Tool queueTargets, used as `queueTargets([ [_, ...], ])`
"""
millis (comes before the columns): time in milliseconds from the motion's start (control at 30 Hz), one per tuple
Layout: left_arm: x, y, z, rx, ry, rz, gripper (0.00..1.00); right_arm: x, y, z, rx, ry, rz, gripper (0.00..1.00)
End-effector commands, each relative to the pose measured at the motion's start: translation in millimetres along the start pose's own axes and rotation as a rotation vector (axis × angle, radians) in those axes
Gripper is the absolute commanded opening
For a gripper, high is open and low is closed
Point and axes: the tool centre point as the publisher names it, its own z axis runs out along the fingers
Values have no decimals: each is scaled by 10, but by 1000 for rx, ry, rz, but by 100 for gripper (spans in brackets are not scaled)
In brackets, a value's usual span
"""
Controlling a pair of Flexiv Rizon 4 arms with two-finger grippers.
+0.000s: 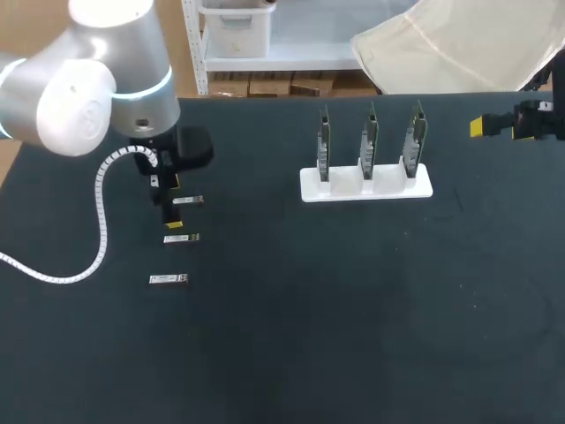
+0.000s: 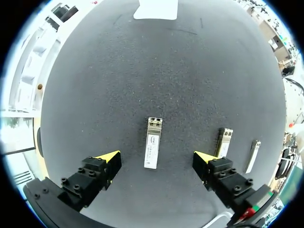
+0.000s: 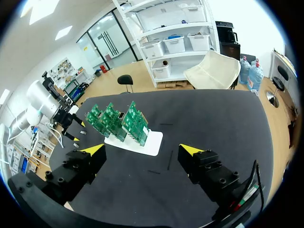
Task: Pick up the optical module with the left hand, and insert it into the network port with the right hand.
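Three small silver optical modules lie in a column at the table's left: the far one (image 1: 187,201), the middle one (image 1: 181,238) and the near one (image 1: 168,279). My left gripper (image 1: 173,203) hangs open just above the far module (image 2: 153,142), which lies loose on the cloth between its yellow fingertips (image 2: 110,157), touching neither. The other two modules (image 2: 224,141) (image 2: 253,156) lie outside one finger. A white stand (image 1: 366,184) holds three upright green network boards (image 3: 118,121). My right gripper (image 1: 484,126) stands open and empty in the air at the far right edge, facing the boards.
Black cloth (image 1: 353,318) covers the whole table. The left arm's white coiled cable (image 1: 99,221) hangs over the table's left part. In the right wrist view the stand (image 3: 152,142) lies ahead of the right gripper (image 3: 142,151), with the left arm (image 3: 45,102) beyond it.
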Motion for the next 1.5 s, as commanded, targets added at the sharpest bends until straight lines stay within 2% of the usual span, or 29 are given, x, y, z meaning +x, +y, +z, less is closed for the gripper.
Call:
queueTargets([
  [33,-20,36,22,10,4,1,100,0,0,0,0,0,0,100],
  [167,-22,35,30,16,-11,-4,100,0,0,0,0,0,0,100],
  [200,-22,34,31,17,-15,-5,55,0,0,0,0,0,0,100],
  [233,-23,34,31,16,-16,-6,38,0,0,0,0,0,0,100],
  [267,-23,33,32,16,-17,-5,26,0,0,0,0,0,0,100],
  [300,-23,31,32,16,-18,-6,0,0,0,0,0,0,0,100],
  [733,18,-1,37,13,-15,-13,0,0,0,0,0,0,0,100],
  [1067,25,-15,-67,-16,-41,-31,0,0,0,0,0,0,0,100],
  [1167,-5,17,-184,-20,-98,-60,0,0,0,0,0,0,0,100],
  [1267,-89,71,-411,-38,-198,-92,0,0,0,0,0,0,0,100],
  [1367,-208,143,-674,-51,-339,-121,0,0,0,0,0,0,0,100],
  [1433,-302,190,-863,-33,-471,-157,0,0,0,0,0,0,0,100],
  [1500,-395,229,-1046,-28,-564,-170,0,0,0,0,0,0,0,100],
])
